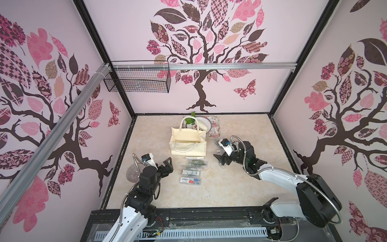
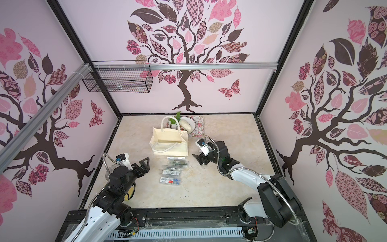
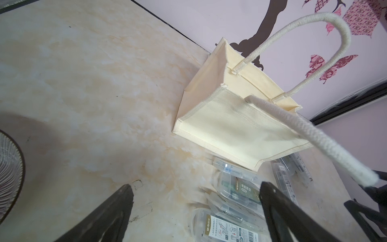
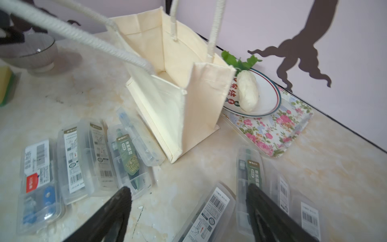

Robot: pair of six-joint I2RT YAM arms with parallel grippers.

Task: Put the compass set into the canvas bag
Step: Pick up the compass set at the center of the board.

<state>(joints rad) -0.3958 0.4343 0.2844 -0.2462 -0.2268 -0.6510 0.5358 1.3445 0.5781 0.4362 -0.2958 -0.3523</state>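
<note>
Bag: the boxy cream-white canvas bag (image 1: 188, 142) stands upright with its mouth open upward, apparently so a case can be dropped in from above.
Task thing: clear plastic compass-set cases (image 1: 195, 163) lie flat in a row just in front of the bag. More loose cases (image 4: 211, 209) lie at its right side. None is inside.
Left gripper (image 1: 168, 165): hovers front-left of the bag, jaws wide apart and empty, likely waiting.
Right gripper (image 4: 188, 186): hangs over the loose cases right of the bag, jaws apart with nothing clamped. It seems lined up for a pick.
In the way: the near white rope handle (image 4: 83, 36) droops forward over the bag's front rim and could snag a case.
Around: a white plate (image 4: 268, 94) on a floral tray (image 4: 278, 130) sits just behind the bag. A ribbed grey bowl (image 4: 31, 52) sits well to its left.
</note>
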